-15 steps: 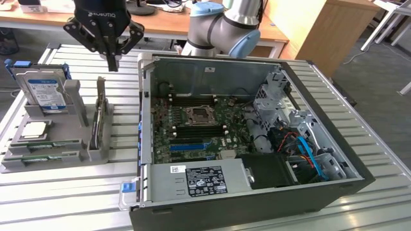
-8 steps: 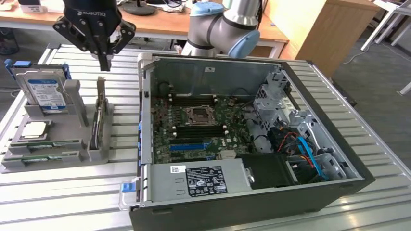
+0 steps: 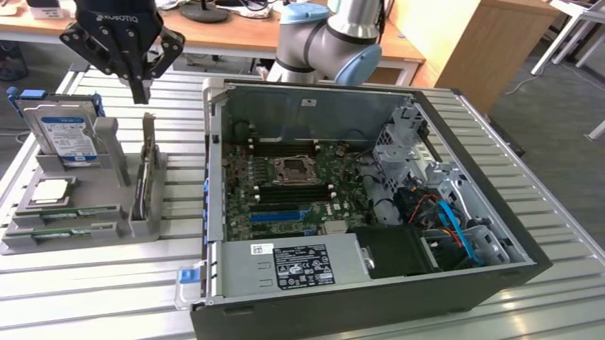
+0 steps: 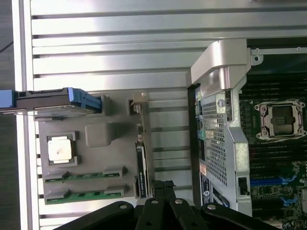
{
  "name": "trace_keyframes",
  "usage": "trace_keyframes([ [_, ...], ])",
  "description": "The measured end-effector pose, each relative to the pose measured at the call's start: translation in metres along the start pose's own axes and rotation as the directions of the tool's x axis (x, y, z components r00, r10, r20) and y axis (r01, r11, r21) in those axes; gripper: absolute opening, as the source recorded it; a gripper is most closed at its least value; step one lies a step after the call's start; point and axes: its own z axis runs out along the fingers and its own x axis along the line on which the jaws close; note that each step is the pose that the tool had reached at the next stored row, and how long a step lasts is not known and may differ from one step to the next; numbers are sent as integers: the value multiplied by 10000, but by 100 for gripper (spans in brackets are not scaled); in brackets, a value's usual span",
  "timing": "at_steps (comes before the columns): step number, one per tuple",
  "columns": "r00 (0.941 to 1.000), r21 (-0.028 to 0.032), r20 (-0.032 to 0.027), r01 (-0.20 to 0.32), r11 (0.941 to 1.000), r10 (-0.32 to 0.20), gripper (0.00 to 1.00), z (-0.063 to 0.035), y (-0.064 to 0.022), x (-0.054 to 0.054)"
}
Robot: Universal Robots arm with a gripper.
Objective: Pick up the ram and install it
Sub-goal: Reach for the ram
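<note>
Ram (image 3: 71, 212), thin green stick, stands on its long edge in grey holder (image 3: 81, 245); fingers (image 3: 141, 86) together, empty

Green ram (image 3: 68, 214), grey holder (image 3: 85, 241), black gripper (image 3: 140, 91) (ribbed silver table (image 3: 104, 283))

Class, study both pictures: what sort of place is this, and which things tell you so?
Probably a robotics lab or test workshop for computer assembly: a robot arm beside an open computer case on a slatted metal table, with wooden desks behind.
</note>
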Motion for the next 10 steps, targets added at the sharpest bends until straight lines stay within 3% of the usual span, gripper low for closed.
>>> trace_keyframes([
  [10, 10000, 0, 0, -1, 10000, 1, 11, -4, -11, 236],
])
